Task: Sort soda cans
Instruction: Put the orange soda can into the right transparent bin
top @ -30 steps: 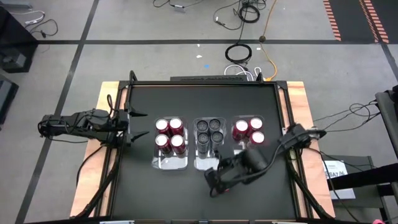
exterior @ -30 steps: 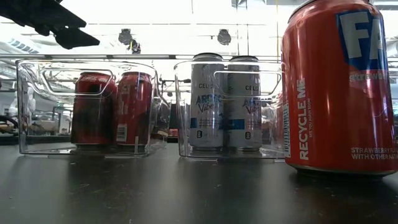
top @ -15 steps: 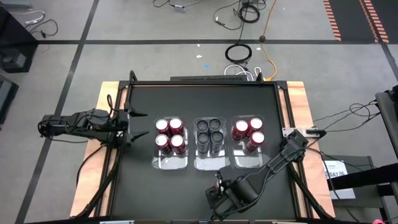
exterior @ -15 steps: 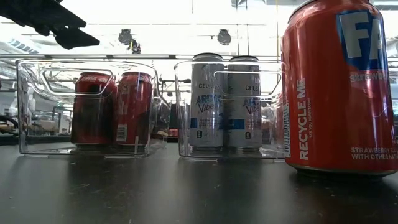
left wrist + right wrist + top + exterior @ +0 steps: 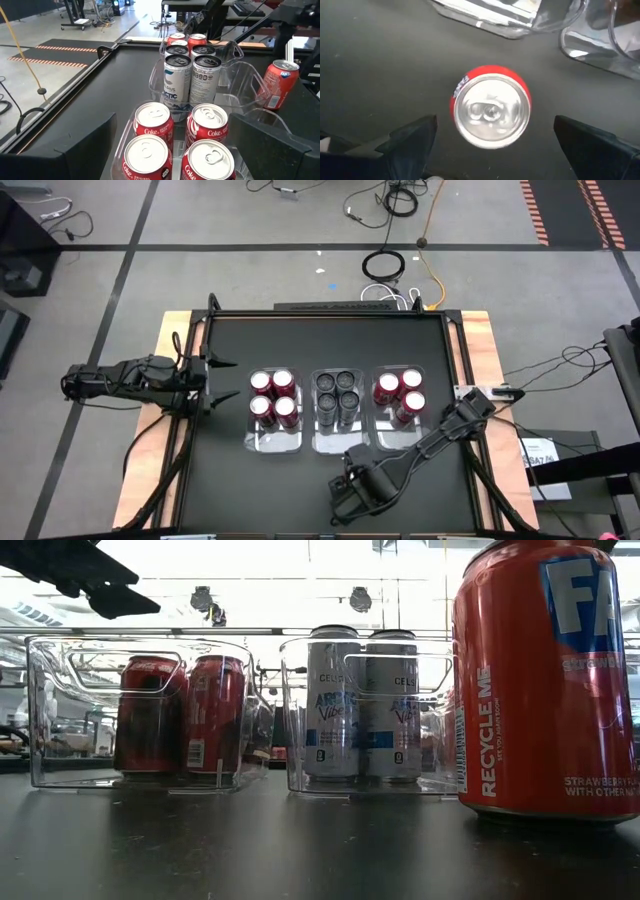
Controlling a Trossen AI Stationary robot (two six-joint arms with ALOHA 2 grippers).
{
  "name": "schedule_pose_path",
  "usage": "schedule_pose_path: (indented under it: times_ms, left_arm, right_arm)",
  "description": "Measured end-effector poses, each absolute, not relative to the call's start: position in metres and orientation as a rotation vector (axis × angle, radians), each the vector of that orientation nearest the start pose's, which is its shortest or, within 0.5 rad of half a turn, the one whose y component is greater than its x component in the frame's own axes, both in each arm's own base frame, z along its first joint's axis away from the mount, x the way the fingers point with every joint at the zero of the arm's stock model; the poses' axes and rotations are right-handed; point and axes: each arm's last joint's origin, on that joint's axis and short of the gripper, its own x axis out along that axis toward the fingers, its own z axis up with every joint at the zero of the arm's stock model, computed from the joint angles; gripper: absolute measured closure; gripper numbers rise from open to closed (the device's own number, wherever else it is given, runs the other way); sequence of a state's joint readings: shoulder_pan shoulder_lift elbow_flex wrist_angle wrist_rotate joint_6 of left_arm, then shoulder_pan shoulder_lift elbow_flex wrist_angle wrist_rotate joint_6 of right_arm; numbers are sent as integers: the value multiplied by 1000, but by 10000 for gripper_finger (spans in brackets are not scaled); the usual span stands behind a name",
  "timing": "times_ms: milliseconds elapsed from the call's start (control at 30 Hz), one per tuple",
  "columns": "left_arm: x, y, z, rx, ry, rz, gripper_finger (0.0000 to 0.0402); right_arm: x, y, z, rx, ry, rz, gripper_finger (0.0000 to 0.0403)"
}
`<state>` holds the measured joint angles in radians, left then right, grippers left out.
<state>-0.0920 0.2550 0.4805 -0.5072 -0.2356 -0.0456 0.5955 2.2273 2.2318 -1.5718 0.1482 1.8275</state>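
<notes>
soda cans sit sorted in three clear bins across the black table point(image 5: 230, 340): four red cans point(image 5: 272, 397) in the left bin point(image 5: 274, 440), four grey cans point(image 5: 337, 390) in the middle, three red cans point(image 5: 400, 390) on the right. the left gripper point(image 5: 222, 380) waits wide open beside the left bin. the right gripper point(image 5: 492, 145) hovers, fingers spread wide, over a lone upright red can point(image 5: 491, 106) on the table's near side.

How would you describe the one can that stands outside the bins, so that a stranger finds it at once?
On the black table three clear bins stand in a row. The loose red can stands alone on the bare tabletop at the near edge, under the open right gripper. Every other can sits inside a bin.
</notes>
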Motion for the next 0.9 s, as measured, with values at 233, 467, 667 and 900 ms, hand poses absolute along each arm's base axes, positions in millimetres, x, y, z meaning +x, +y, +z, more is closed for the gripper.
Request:
schedule_pose_path:
  times_ms: [233,467,667,900]
  left_arm:
    - [82,-1,257,1,275,149,10]
    - [82,-1,257,1,274,149,10]
    - [82,-1,257,1,275,149,10]
    - [82,-1,257,1,274,149,10]
  right_arm:
    - [359,229,268,867,1245,-977,10]
    - [364,224,248,861,1288,-988,9]
    - [364,222,231,892,1300,-944,9]
    - [354,214,208,975,1254,-929,10]
